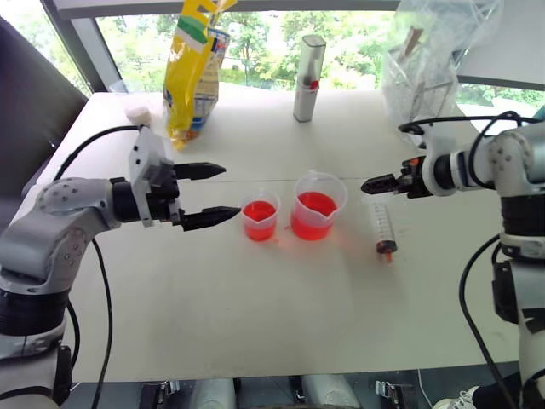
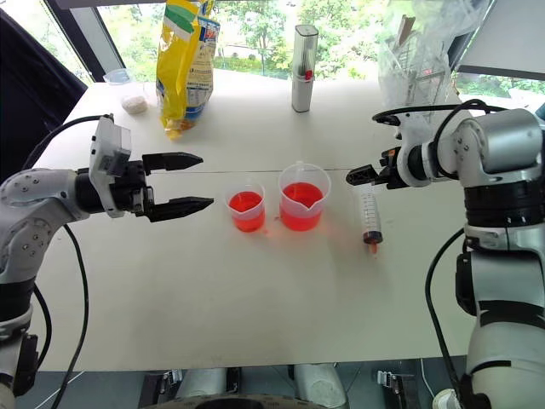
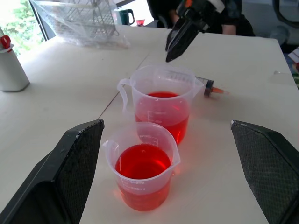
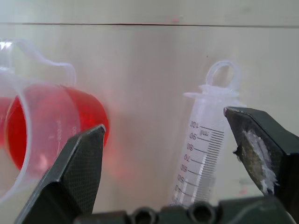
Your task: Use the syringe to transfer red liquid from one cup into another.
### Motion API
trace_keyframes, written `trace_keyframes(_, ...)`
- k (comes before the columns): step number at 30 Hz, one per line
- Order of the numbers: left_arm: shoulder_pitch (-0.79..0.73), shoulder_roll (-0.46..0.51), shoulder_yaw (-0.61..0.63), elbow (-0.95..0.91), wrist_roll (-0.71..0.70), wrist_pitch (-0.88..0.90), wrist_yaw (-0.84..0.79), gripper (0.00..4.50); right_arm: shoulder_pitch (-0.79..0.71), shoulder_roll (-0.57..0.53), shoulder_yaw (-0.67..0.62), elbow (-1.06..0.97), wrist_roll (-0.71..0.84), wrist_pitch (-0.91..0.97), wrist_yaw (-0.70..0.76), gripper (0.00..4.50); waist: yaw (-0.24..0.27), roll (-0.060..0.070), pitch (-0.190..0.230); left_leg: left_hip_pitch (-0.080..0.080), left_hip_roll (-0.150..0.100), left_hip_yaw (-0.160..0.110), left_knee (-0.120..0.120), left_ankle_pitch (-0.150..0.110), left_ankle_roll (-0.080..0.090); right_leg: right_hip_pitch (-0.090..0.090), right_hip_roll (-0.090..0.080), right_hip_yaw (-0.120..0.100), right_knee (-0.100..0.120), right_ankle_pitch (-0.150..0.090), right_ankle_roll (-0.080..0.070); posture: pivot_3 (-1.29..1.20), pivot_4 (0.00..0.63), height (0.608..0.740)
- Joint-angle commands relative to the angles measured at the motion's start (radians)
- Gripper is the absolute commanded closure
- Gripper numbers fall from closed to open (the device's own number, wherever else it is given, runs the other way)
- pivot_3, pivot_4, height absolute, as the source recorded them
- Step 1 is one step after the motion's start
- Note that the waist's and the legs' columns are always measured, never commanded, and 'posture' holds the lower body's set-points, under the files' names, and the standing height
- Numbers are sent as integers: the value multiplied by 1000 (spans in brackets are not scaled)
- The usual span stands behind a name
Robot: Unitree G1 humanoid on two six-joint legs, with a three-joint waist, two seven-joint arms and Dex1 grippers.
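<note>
The syringe (image 1: 382, 228) lies flat on the white table, right of both cups, its orange tip toward the near edge and its ring handle toward the window. The larger spouted cup (image 1: 317, 207) and the smaller cup (image 1: 260, 220) stand side by side mid-table, each holding red liquid (image 3: 141, 161). My right gripper (image 1: 370, 185) hovers open just above the syringe's ring end (image 4: 219, 74), tilted down, touching nothing. Left of the smaller cup, my left gripper (image 1: 230, 191) is held level and open, pointing at the cups with nothing between its fingers.
Along the window edge of the table (image 1: 255, 341) stand a yellow bag (image 1: 194, 64), a silver upright canister (image 1: 308, 78), a wire rack wrapped in clear plastic (image 1: 421, 68) and a small clear plastic cup with pale contents.
</note>
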Motion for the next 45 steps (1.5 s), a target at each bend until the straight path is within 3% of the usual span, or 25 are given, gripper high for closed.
trace_keyframes(1,8,0,17,-37,0,-18,14,0,-57,15,34,68,-29,7,-27,60,1,0,0,0,0,0,0,0,0,0,0,0,0,0,0,0,150,740)
trace_keyframes(23,46,0,34,-84,-12,-22,65,0,-46,139,137,375,-199,-165,17,60,-10,0,-1,1,-1,0,2,0,0,0,1,0,5,0,0,0,150,740)
trace_keyframes(26,45,2,35,-84,-13,-19,67,0,-53,150,140,404,-218,-183,31,891,-10,-1,-1,2,-1,0,2,0,0,1,1,0,5,0,0,0,150,740)
trace_keyframes(30,42,5,38,-82,-13,-18,67,0,-58,158,136,414,-237,-185,49,2873,-12,-1,-1,3,-1,0,2,0,0,2,1,0,5,0,0,0,150,740)
trace_keyframes(31,39,6,38,-81,-14,-17,67,0,-58,157,130,408,-238,-179,51,3095,-12,-1,-1,4,-1,0,2,0,0,2,2,0,5,0,0,0,150,740)
trace_keyframes(35,18,7,41,-69,-19,-10,69,0,-62,123,103,323,-232,-159,63,3096,-11,-1,-1,4,-1,-1,2,0,0,2,2,0,5,0,0,0,150,740)
trace_keyframes(37,3,8,45,-58,-26,-5,68,0,-32,101,46,182,-224,-263,63,3096,-9,0,-1,3,-1,0,2,0,0,1,2,0,5,0,0,0,150,740)
trace_keyframes(45,-103,-5,16,21,-32,3,44,0,146,216,-330,-395,-44,-673,66,3096,-7,0,-1,1,-1,-4,1,0,0,0,2,-3,5,0,1,0,150,740)
